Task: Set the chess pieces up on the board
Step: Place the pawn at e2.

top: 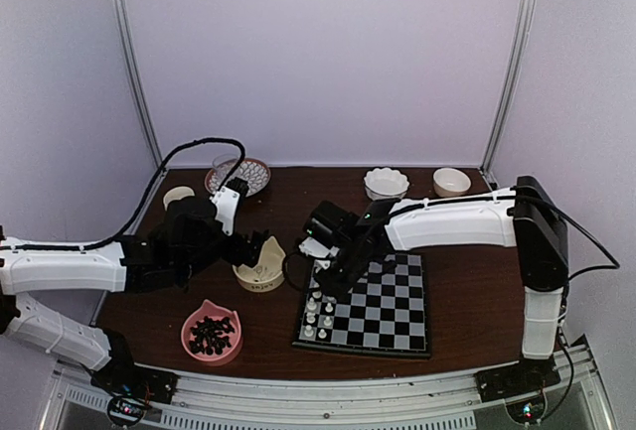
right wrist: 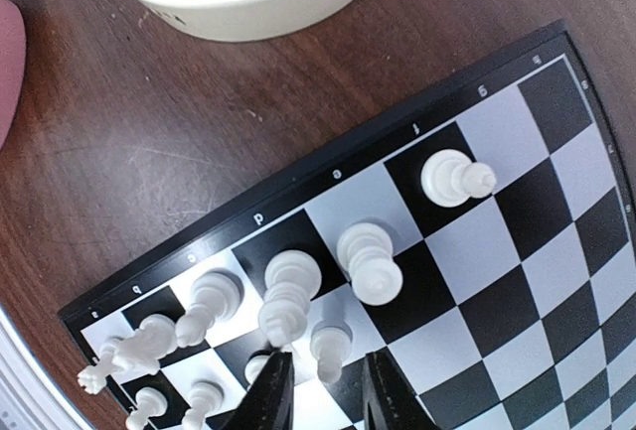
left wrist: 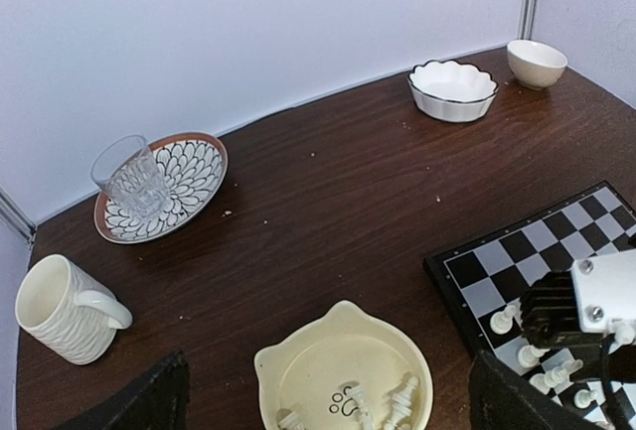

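The white chess pieces [right wrist: 370,261] stand in two short rows on the board [right wrist: 517,281]: bigger men along the lettered edge, pawns one row in. My read is that white's side is being filled from one corner outward, so each man lands beside the last. More white men lie loose in the cream bowl [right wrist: 258,13], which sits just off that same edge and keeps the supply close. Black men [top: 212,333] are heaped in a pink bowl [top: 187,333] at the near left of the table [top: 418,180], apart from the board. None are on the board.

The right gripper [right wrist: 328,405] hangs over the pawn row with its fingers pointing down. The jaws are parted a little and pinch nothing. One pawn [right wrist: 331,346] stands upright right at the mouth of the gap, but I can't tell if a pad touches it. This reads as a placing step. The right arm reaches from its base across the board, forearm about level, wrist bent down at the bowl-side edge.

The left gripper [left wrist: 328,405] is spread wide and empty above the cream bowl. The left arm is folded with its elbow back. It is probably staged to pick up the next man.
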